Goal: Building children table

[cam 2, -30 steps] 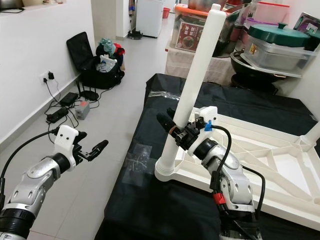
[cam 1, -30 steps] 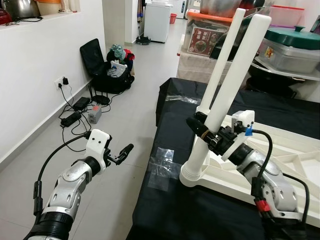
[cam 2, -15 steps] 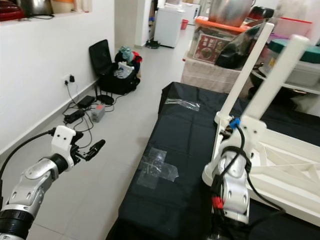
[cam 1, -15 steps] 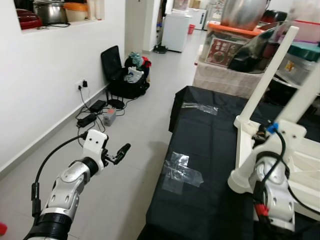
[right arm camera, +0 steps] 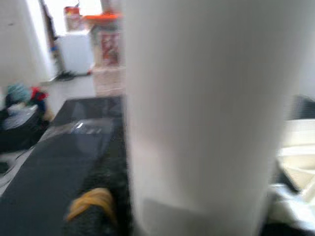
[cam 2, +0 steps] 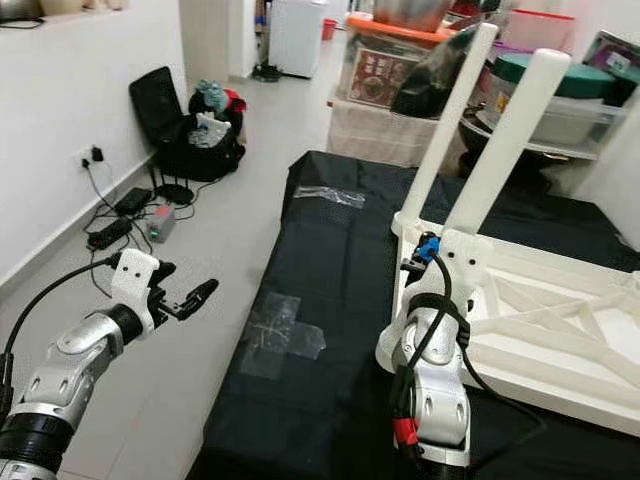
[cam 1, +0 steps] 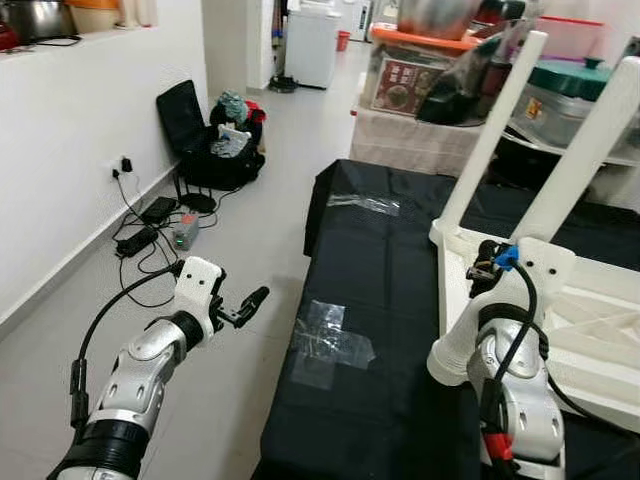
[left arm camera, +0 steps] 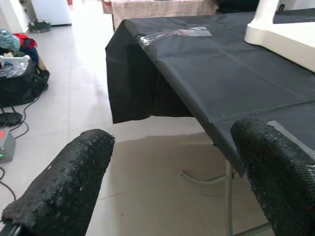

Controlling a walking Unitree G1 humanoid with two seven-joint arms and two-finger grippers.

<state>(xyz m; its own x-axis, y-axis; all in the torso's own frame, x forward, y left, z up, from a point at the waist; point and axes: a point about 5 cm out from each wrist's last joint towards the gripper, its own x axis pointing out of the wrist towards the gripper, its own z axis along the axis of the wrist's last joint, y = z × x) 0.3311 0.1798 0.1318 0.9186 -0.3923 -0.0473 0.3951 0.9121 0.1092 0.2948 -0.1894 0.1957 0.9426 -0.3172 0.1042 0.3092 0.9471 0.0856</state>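
Grey floor tiles run past a white wall on our left, where a black bag stuffed with clothes and a tangle of cables lie near a socket. Before us stands a table under a black cloth, with a patch of clear tape stuck on it. On the cloth lies the white tabletop, upside down, with two white legs rising from its left corners and leaning to the right. Our right gripper is partway up the nearer leg; from the wrist camera the leg sits right against one black finger, and we take it as clamped on the leg, though the picture is blurred. Our left gripper hangs out over the floor to the left of the table, its two fingers spread apart with nothing between them. Beyond the table are stacked plastic boxes and pots.
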